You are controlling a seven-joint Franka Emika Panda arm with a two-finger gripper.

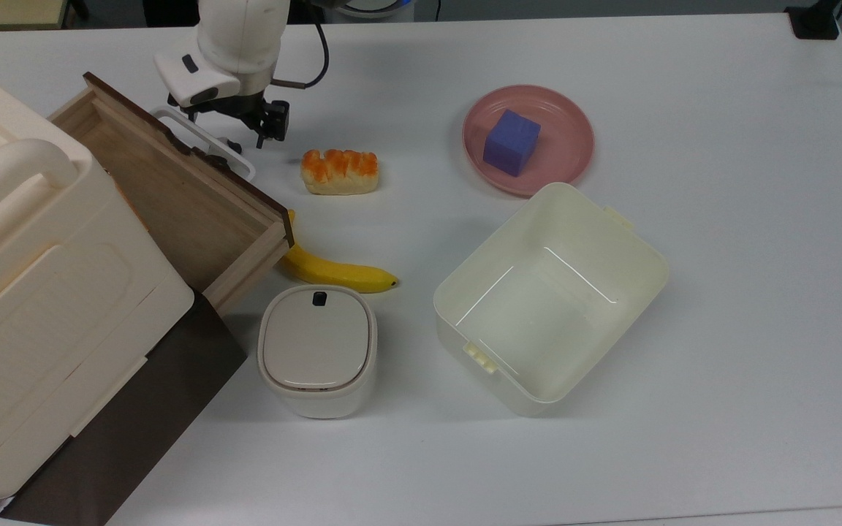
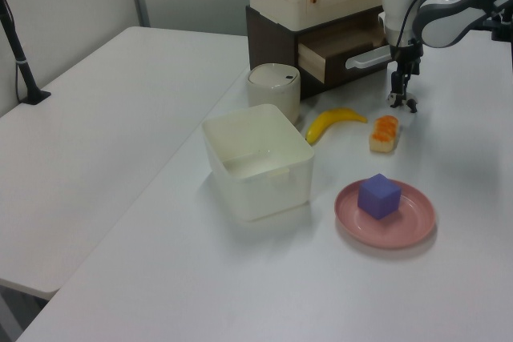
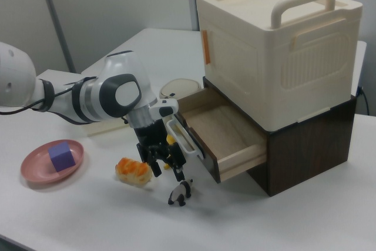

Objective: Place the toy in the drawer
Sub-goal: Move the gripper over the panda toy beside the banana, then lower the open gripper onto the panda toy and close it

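The toy (image 3: 178, 193), a tiny black-and-white animal figurine, stands on the white table just in front of the drawer's handle. My gripper (image 3: 167, 169) hangs open a little above it, with one finger (image 3: 154, 166) towards the bread and the other towards the drawer. In the left view the gripper (image 2: 401, 95) is low over the toy (image 2: 411, 106). The drawer (image 1: 172, 193) of light wood is pulled open and shows nothing inside; its white handle (image 1: 205, 142) lies right beside the gripper (image 1: 238, 133).
A bread toy (image 1: 340, 172) lies to the top view's right of the gripper, a banana (image 1: 337, 272) by the drawer's corner. A lidded cream pot (image 1: 316, 351), an open cream bin (image 1: 629, 252) and a pink plate (image 1: 571, 157) with a purple cube (image 1: 511, 142) stand further off. A big cream box (image 3: 276, 39) tops the cabinet.
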